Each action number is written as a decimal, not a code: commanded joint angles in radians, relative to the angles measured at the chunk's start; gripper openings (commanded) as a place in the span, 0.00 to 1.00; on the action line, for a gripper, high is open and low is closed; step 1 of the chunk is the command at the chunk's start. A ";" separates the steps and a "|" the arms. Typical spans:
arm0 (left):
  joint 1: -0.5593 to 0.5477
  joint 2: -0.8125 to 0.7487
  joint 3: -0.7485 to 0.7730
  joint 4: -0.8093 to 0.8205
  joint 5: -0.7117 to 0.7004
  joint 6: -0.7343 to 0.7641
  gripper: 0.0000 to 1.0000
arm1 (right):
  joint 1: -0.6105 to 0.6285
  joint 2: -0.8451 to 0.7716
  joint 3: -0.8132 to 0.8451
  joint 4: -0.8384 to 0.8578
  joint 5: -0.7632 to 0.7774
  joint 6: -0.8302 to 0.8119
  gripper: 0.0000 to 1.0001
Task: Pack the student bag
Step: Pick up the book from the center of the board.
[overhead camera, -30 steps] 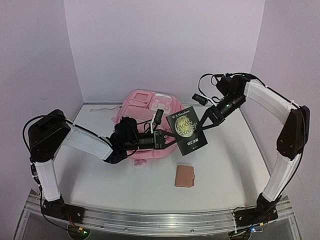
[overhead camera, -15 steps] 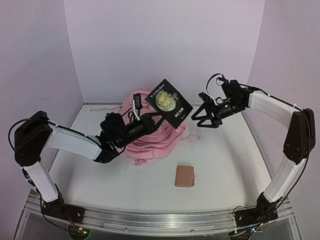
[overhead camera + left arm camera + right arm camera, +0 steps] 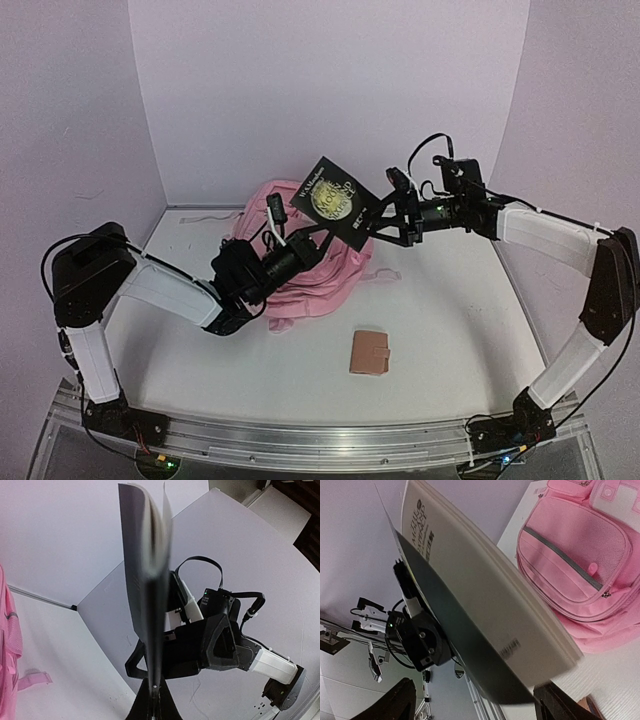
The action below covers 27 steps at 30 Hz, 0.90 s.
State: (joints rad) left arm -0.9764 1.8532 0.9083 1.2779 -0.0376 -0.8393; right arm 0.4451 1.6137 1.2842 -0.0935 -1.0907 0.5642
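The student bag (image 3: 305,275) is a soft pink backpack lying at the middle back of the table, front pockets (image 3: 580,565) facing up. Above it a dark book (image 3: 336,199) with a gold moon on its cover is held in the air. My left gripper (image 3: 314,236) is shut on the book's lower edge (image 3: 152,680), seen edge-on in the left wrist view. My right gripper (image 3: 383,226) is open, its fingers (image 3: 560,705) straddling the book's right corner (image 3: 485,600) without pinching it.
A small brown-pink wallet (image 3: 370,352) lies on the table in front of the bag. A loose pink strap (image 3: 385,275) trails off the bag's right side. Purple walls close in the back and both sides.
My left gripper still holds the book above the bag. My right gripper has moved left until its open fingers reach around the book's corner.
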 commanded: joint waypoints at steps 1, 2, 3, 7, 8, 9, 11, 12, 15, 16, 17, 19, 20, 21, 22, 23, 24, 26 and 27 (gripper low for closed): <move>-0.010 0.044 0.036 0.207 0.008 -0.049 0.00 | 0.018 0.005 0.014 0.190 0.031 0.101 0.73; -0.010 0.049 0.033 0.217 0.012 -0.061 0.00 | 0.019 0.008 0.016 0.197 0.037 0.106 0.69; -0.011 0.053 0.030 0.223 0.014 -0.069 0.00 | 0.019 0.011 0.016 0.204 0.042 0.111 0.64; -0.016 0.048 0.018 0.223 0.010 -0.066 0.00 | 0.018 0.013 0.014 0.221 0.060 0.125 0.33; -0.017 0.047 0.015 0.223 0.009 -0.066 0.00 | 0.019 0.013 0.013 0.221 0.061 0.126 0.23; -0.016 0.043 0.009 0.216 0.007 -0.067 0.03 | 0.018 0.012 0.015 0.221 0.061 0.126 0.13; -0.016 0.026 -0.003 0.186 0.006 -0.066 0.19 | 0.016 0.012 0.021 0.221 0.055 0.125 0.01; -0.016 0.009 -0.012 0.149 0.013 -0.062 0.33 | 0.014 0.012 0.026 0.220 0.045 0.123 0.00; -0.014 -0.084 -0.043 -0.066 0.064 -0.028 0.65 | 0.001 0.008 0.037 0.213 -0.008 0.109 0.00; -0.012 -0.131 -0.044 -0.206 0.088 -0.009 0.71 | -0.005 0.004 0.036 0.208 -0.036 0.098 0.00; -0.011 -0.184 -0.032 -0.387 0.103 0.009 0.74 | -0.007 -0.005 0.033 0.183 -0.051 0.052 0.00; -0.010 -0.256 -0.009 -0.649 0.135 0.080 0.77 | -0.002 -0.022 0.057 -0.065 -0.036 -0.137 0.00; -0.009 -0.287 -0.009 -0.735 0.167 0.105 0.81 | 0.002 -0.031 0.067 -0.167 -0.028 -0.237 0.00; -0.005 -0.314 -0.013 -0.806 0.203 0.123 0.85 | 0.004 -0.037 0.067 -0.241 -0.028 -0.312 0.00; 0.000 -0.345 -0.019 -0.883 0.233 0.136 0.87 | 0.003 -0.041 0.061 -0.289 -0.034 -0.369 0.00; 0.004 -0.370 -0.025 -0.931 0.258 0.149 0.89 | 0.004 -0.041 0.062 -0.349 -0.043 -0.423 0.00; 0.009 -0.393 -0.031 -0.973 0.280 0.161 0.89 | 0.005 -0.041 0.066 -0.410 -0.052 -0.475 0.00; 0.017 -0.436 -0.040 -1.047 0.287 0.171 0.90 | 0.005 -0.039 0.086 -0.510 -0.071 -0.577 0.00; 0.020 -0.456 -0.041 -1.081 0.292 0.176 0.91 | 0.005 -0.039 0.095 -0.545 -0.077 -0.630 0.00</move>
State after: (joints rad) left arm -0.9778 1.4817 0.8673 0.4891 0.1728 -0.7424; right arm 0.4450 1.6135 1.3200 -0.3617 -1.1066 0.2376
